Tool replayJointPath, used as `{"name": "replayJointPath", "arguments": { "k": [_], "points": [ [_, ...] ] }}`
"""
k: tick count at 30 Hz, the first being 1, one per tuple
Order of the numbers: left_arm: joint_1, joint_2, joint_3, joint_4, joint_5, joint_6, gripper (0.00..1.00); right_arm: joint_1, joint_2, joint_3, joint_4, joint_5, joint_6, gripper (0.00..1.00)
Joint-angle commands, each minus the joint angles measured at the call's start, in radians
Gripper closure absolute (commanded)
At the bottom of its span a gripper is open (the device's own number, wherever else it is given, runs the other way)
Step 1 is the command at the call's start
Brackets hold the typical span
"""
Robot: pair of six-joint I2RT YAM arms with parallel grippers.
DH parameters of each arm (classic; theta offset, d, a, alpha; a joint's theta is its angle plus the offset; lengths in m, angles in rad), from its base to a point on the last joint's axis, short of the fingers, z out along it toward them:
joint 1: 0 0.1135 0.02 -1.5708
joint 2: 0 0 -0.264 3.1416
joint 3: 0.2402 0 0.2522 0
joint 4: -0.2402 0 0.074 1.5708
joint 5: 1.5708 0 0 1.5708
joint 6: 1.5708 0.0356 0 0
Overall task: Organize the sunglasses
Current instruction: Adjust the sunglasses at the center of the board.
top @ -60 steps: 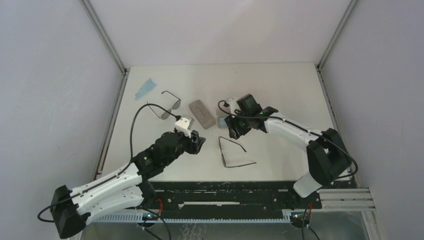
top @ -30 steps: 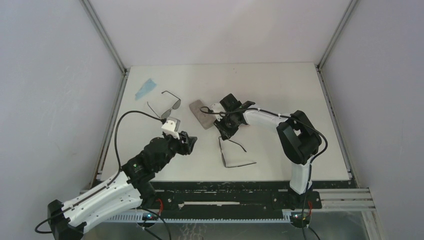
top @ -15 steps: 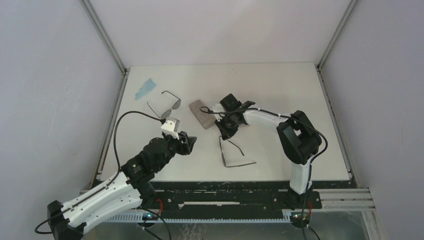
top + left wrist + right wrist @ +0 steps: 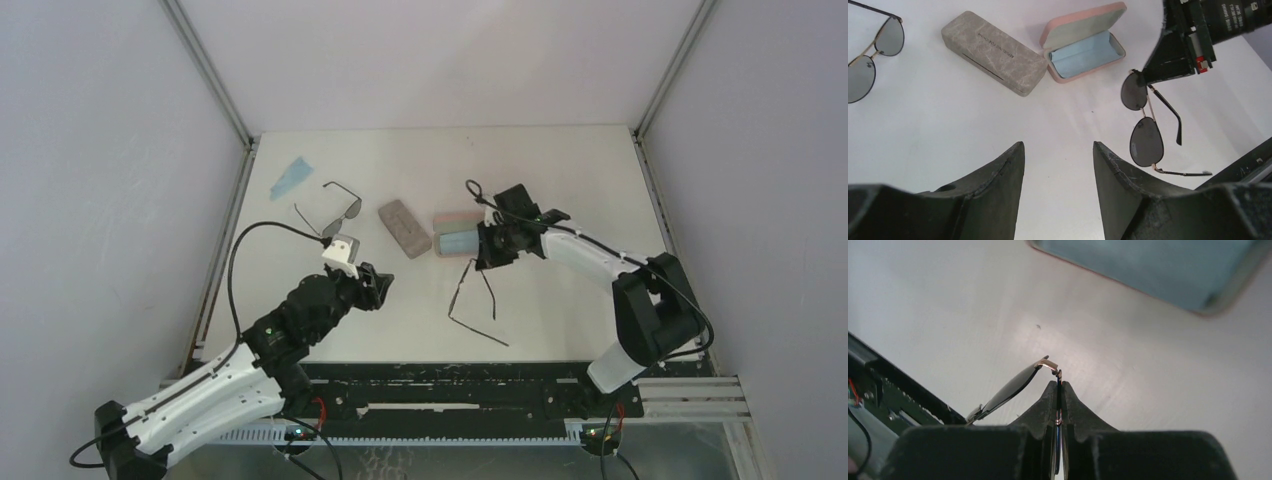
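One pair of sunglasses (image 4: 460, 290) with thin dark frames hangs unfolded above the table, just in front of the open pink case (image 4: 458, 240). My right gripper (image 4: 487, 250) is shut on one of its lenses. In the right wrist view the fingers (image 4: 1048, 405) pinch that lens edge-on, while the other lens (image 4: 1008, 389) sticks out to the left. A second pair of sunglasses (image 4: 346, 208) lies open at the back left. Nearer the front, my left gripper (image 4: 375, 285) is open and holds nothing, its fingertips (image 4: 1015, 155) above bare table.
A closed grey-brown case (image 4: 404, 228) lies between the second pair and the pink case, whose tray holds a light blue cloth (image 4: 1083, 52). Another light blue cloth (image 4: 290, 177) lies near the back left corner. The black rail (image 4: 450, 385) runs along the table's front edge.
My right gripper has shut on a lens of the pair lying in front of the cases, lifted it and swung right, uncovering the pink case. The left arm has held still over the last second.
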Motion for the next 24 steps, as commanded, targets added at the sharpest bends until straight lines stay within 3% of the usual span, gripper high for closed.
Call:
{"name": "replayJointPath", "arguments": {
  "k": [1, 7, 12, 19, 24],
  "points": [
    [0.007, 0.03, 0.06, 0.022, 0.034, -0.033, 0.43, -0.039, -0.103, -0.168, 0.141, 0.106, 0.376, 1.0],
    [0.007, 0.071, 0.065, 0.049, 0.078, -0.053, 0.44, -0.077, -0.25, -0.398, 0.317, 0.24, 0.728, 1.0],
    [0.007, 0.099, 0.082, 0.052, 0.104, -0.056, 0.45, -0.078, -0.382, -0.554, 0.399, 0.392, 0.922, 1.0],
    [0.007, 0.126, 0.084, 0.064, 0.11, -0.059, 0.45, -0.08, -0.527, -0.644, 0.315, 0.631, 1.087, 1.0],
    [0.007, 0.138, 0.079, 0.075, 0.116, -0.059, 0.45, -0.093, -0.545, -0.672, 0.29, 0.67, 1.113, 0.99]
  ]
}}
